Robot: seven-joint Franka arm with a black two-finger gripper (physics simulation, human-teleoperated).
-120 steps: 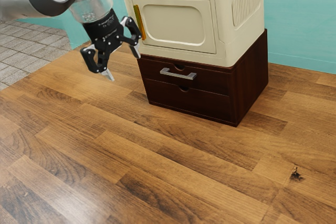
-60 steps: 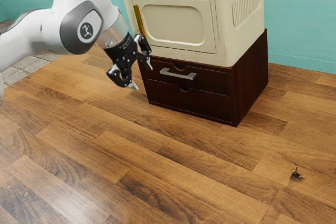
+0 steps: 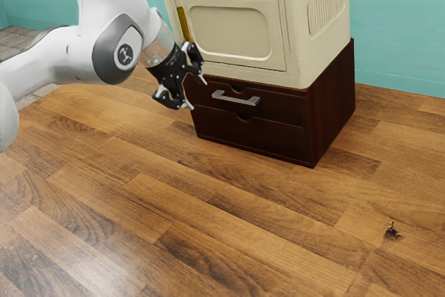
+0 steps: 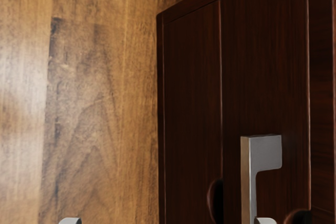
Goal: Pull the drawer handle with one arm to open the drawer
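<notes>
My gripper (image 3: 196, 93) stands open in the exterior view, just off the left end of the dark brown drawer unit (image 3: 330, 106), its fingers apart with nothing between them. The silver bar handle (image 3: 236, 98) is on the upper drawer (image 3: 281, 104), to the exterior view's right of the gripper; that drawer sits closed, flush with the unit. From the wrist view, both fingertips of the gripper (image 4: 167, 221) peek in, widely spaced. One overlaps the lower part of the handle (image 4: 266, 151), whose far portion is cut off; contact cannot be made out.
A cream cabinet (image 3: 299, 33) with a closed door stands on top of the drawer unit, and a yellow strip (image 3: 184, 24) runs along the door's left edge. Wooden floor (image 3: 174, 193) spreads in front. A teal wall (image 3: 403, 26) rises behind.
My arm has swung toward the exterior view's right, bringing the open gripper closer to the drawer unit and handle. The drawer unit and the cabinet have stayed put.
</notes>
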